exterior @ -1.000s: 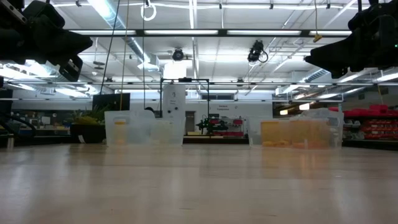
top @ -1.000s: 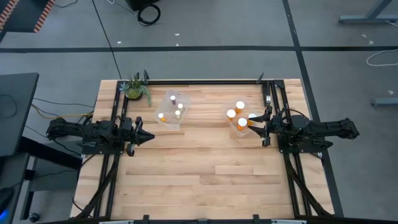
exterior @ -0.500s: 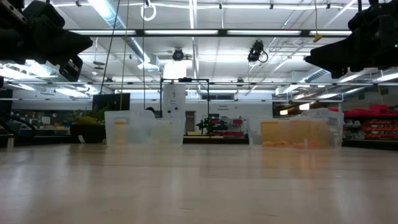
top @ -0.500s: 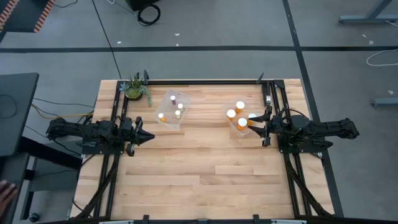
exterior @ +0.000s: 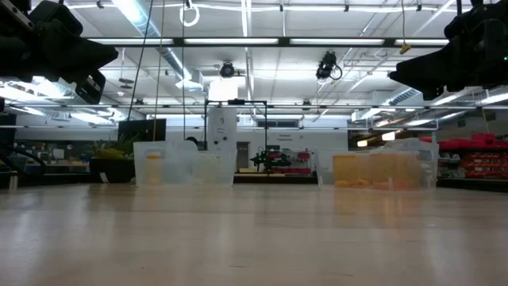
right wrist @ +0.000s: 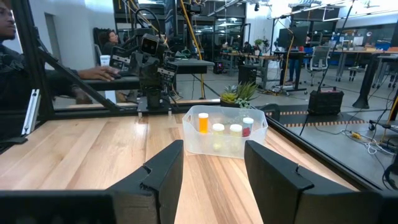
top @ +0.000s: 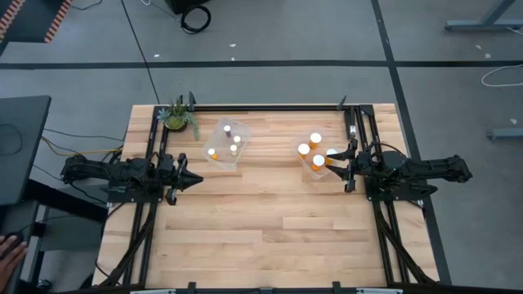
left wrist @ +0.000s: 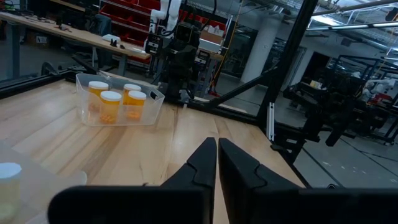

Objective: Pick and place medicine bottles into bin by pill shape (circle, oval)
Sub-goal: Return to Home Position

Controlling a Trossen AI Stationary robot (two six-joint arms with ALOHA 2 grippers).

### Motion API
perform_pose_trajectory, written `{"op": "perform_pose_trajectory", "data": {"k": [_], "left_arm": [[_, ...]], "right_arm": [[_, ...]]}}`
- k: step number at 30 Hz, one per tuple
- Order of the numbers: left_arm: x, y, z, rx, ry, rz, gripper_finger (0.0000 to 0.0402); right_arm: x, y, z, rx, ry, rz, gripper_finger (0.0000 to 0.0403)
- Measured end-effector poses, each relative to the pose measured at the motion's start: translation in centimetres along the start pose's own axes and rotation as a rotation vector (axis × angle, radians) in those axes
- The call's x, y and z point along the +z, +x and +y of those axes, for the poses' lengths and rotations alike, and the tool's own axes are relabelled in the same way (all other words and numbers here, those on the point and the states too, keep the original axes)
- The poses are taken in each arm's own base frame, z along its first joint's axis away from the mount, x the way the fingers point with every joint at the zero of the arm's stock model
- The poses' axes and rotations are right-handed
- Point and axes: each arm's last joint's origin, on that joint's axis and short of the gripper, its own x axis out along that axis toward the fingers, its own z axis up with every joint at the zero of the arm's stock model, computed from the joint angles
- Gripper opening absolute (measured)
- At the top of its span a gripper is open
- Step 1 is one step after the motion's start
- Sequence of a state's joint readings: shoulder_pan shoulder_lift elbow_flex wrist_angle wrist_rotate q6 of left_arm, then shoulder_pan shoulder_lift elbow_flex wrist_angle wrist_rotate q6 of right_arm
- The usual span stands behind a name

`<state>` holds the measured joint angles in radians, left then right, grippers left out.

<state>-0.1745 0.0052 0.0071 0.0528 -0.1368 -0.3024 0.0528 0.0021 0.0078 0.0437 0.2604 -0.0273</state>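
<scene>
Two clear bins stand on the far half of the wooden table. The left bin [top: 226, 144] [right wrist: 208, 147] holds several medicine bottles [right wrist: 218, 129], one of them orange [right wrist: 203, 122]. The right bin [top: 315, 155] [left wrist: 87, 109] holds orange bottles with white caps [left wrist: 111, 104]. My left gripper [top: 198, 177] [left wrist: 217, 142] hangs shut near the table's left edge, level and pointing right, with nothing in it. My right gripper [top: 333, 170] [right wrist: 214, 146] hangs near the right bin, level and pointing left, its fingers apart with nothing between them.
A small green potted plant [top: 180, 118] stands at the far left corner. Black frame rails [top: 270, 106] run along the table's far edge and both sides. A person's hand [top: 8, 247] shows on the floor side, left of the table. The near half of the table [top: 270, 237] is bare wood.
Both arms have kept still and the bottles stay in their bins. A person's hand has come into the high view at the lower left, off the table.
</scene>
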Motion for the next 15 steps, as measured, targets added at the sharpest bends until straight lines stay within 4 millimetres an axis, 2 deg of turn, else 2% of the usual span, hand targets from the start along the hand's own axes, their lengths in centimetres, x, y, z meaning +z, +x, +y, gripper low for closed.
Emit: {"op": "perform_pose_trajectory", "data": {"k": [9, 15], "left_arm": [[0.00, 0.00, 0.00, 0.000, 0.000, 0.000, 0.0035], [0.00, 0.00, 0.00, 0.000, 0.000, 0.000, 0.0030]], "right_arm": [[0.00, 0.00, 0.00, 0.000, 0.000, 0.000, 0.0178], [0.00, 0.00, 0.00, 0.000, 0.000, 0.000, 0.0178]]}}
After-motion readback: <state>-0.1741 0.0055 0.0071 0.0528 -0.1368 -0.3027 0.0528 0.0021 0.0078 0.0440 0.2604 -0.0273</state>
